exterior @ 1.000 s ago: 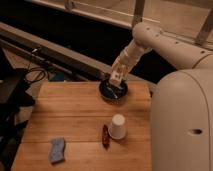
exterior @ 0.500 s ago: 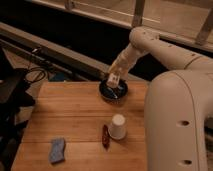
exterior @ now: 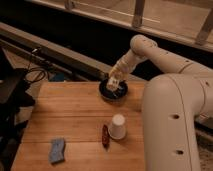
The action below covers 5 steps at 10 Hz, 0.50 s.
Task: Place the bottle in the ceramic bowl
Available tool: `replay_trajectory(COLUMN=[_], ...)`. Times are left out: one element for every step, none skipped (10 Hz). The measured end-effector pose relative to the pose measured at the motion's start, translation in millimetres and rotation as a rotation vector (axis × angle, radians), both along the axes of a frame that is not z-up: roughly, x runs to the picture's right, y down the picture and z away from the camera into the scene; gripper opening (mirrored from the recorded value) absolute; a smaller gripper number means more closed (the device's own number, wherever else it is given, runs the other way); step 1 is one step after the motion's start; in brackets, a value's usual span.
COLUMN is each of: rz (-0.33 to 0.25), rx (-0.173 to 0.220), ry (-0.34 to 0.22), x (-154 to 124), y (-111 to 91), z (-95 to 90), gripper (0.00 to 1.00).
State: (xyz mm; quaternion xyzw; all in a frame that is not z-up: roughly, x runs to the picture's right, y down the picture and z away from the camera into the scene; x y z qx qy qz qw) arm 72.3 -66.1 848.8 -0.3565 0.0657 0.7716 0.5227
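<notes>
My pincer (exterior: 114, 85) is positioned directly over the ceramic bowl (exterior: 102, 90), at the bowl's centre. Its jaws are closed with no bottle between them; I cannot tell how far their tip is from the bowl floor.

Change over the last second: the pincer has descended towards the bowl, carrying no bottle. The bowl has not shifted.

Judgement: the pincer is empty, with nothing to release.

Other items, referenced to the bowl:
- The white cup (exterior: 117, 126) stands on the tabletop (exterior: 70, 112) nearer the camera.
- The dark-red object (exterior: 105, 136) lies just beside that cup.
- The blue sponge (exterior: 57, 150) lies well apart, at the front left.
</notes>
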Motion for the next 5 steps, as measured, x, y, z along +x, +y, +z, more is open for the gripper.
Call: replay_trajectory(rz=[-0.002, -0.003, -0.003, -0.001, 0.001], rx=[-0.007, -0.016, -0.024, -0.030, -0.038], ry=[-0.014, -0.026, -0.035, -0.039, -0.044], x=[-2.4, -4.6, -5.1, -4.1, -5.4], y=[2.8, 7.7, 12.8, 18.1, 23.4], z=[5.9, 13.1, 18.3, 25.0, 32.1], gripper=[0.03, 0.11, 0.20, 0.31, 0.43])
